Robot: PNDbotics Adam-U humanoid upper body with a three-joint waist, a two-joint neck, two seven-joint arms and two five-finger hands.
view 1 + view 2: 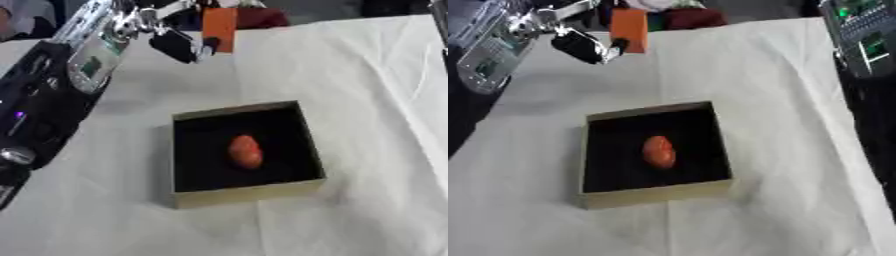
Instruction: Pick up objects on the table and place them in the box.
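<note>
An orange block (pixel 220 25) is held in the air above the white-clothed table. My left hand (pixel 179 45) reaches in from the upper left, and its fingers (pixel 616 46) curl onto the block's lower left edge. A shallow square box (pixel 248 193) with tan walls and a black inside sits in the middle of the table. A red-orange oval object (pixel 246 151) lies in the middle of the box. My right hand shows in no view; only the right forearm (pixel 861 35) with green lights runs along the upper right.
My left arm (pixel 44 100) fills the left side of the left eye view. Dark red and other items (pixel 261 17) lie past the table's far edge behind the block. White cloth (pixel 789 125) surrounds the box on all sides.
</note>
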